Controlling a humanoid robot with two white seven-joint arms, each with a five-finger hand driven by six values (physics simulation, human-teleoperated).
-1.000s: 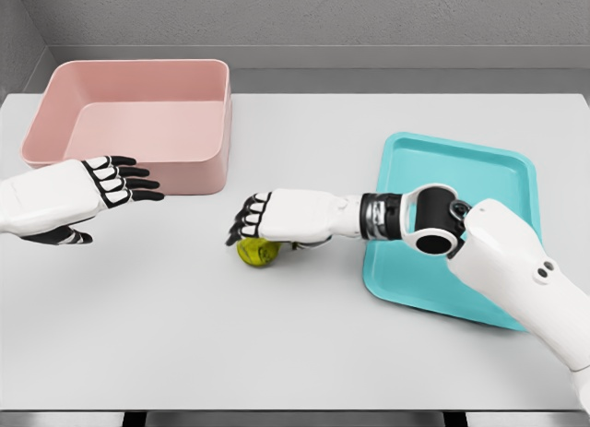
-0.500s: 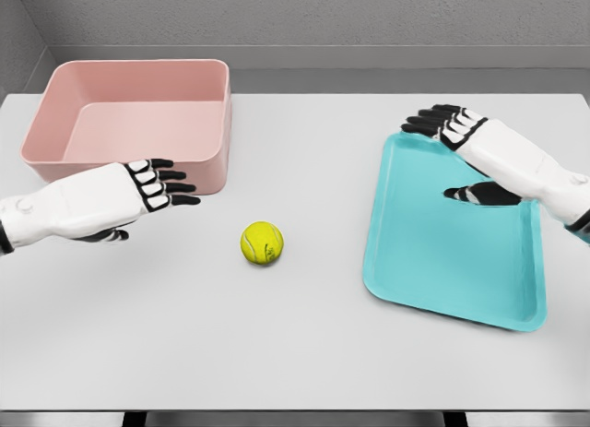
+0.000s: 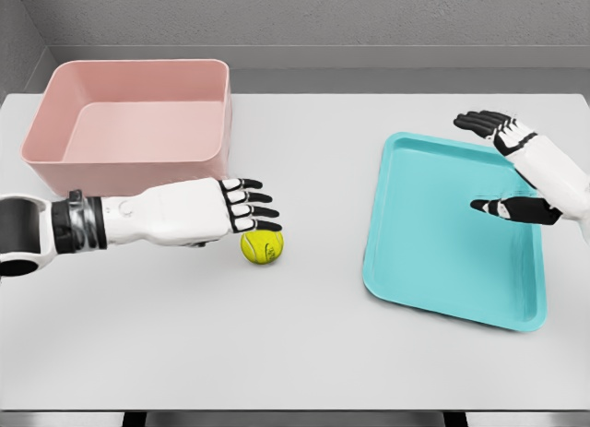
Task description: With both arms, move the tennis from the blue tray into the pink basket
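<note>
While the tennis ball [image 3: 262,246] sits on the bare table [image 3: 304,353], it's outside both containers: between the pink basket [image 3: 134,123] and the blue tray [image 3: 454,229], nearer the basket, just in front of its front right corner. Yellow-green, seam visible, nothing gripping it. Left hand [image 3: 235,208] comes in from the left edge at ball height, forearm roughly level, palm down. Its fingers [image 3: 261,211] are extended and slightly spread, black tips reaching over the top left of the ball; can't tell if they actually touch it, but they aren't wrapped around it, so the hand is holding nothing. Right hand [image 3: 516,160] is well apart from the ball, at the far right, hovering over the tray's far right corner. Fingers straight and pointing left/away, thumb sticking out lower down over the tray's right side, so it's spread too and carries nothing. Tray lies flat on the right half of the table, rotated a bit, nothing in it. Basket stands upright at the far left of the table, rectangular, nothing visible inside. Grey wall runs behind the table.
</note>
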